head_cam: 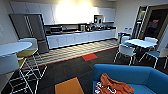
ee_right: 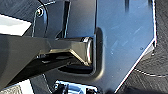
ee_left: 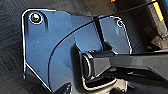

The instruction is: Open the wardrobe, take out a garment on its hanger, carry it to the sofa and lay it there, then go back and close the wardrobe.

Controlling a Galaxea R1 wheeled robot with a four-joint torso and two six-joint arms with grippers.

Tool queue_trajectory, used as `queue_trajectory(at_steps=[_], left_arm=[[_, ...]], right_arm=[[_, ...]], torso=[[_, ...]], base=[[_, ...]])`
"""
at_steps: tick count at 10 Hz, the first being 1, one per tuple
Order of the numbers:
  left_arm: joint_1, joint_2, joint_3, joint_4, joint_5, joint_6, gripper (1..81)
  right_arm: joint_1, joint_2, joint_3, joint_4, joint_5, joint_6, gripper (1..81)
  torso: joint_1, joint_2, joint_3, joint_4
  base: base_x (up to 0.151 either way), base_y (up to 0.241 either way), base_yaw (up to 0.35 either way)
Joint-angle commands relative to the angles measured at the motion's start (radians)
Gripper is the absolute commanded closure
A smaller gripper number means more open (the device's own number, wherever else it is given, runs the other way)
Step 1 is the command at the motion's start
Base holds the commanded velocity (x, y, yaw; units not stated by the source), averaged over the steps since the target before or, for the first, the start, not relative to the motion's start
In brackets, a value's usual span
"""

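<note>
So from up top, going left to right: round white table [head_cam: 11,47] at about 9 o'clock with white and yellow high stools [head_cam: 28,53] tucked just beside it. Behind that there's the grey fridge [head_cam: 28,27], then a long run of white kitchen cabinets [head_cam: 80,37] stretching across at 12. Orange floor tile [head_cam: 68,86] sits at 6 o'clock on the dark carpet. Just right of it, around 5 o'clock, is the blue sofa [head_cam: 140,76], and the orange garment [head_cam: 113,86] is lying crumpled on its seat cushion. Can't make out the hanger in that heap. White table with white chairs [head_cam: 141,45] at 3 o'clock. My jaws, left and right? Honestly can't tell how they stand, wrist cams just give me my own dark plates over carpet.
</note>
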Motion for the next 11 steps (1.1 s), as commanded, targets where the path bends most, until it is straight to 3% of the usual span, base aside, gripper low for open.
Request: queue_trajectory(at_steps=[1, 11], left_arm=[[-0.034, -0.003, 0.003, 0.000, 0.026, -0.003, 1.0], [-0.034, -0.003, -0.006, 0.000, 0.027, -0.003, 1.0]], right_arm=[[0.032, -0.003, 0.008, -0.012, -0.056, -0.002, 1.0], [0.032, 0.026, -0.045, -0.015, -0.056, 0.005, 1.0]], torso=[[0.001, 0.000, 0.000, 0.000], [0.001, 0.000, 0.000, 0.000]], base=[[0.000, 0.000, 0.261], [0.000, 0.000, 0.261]])
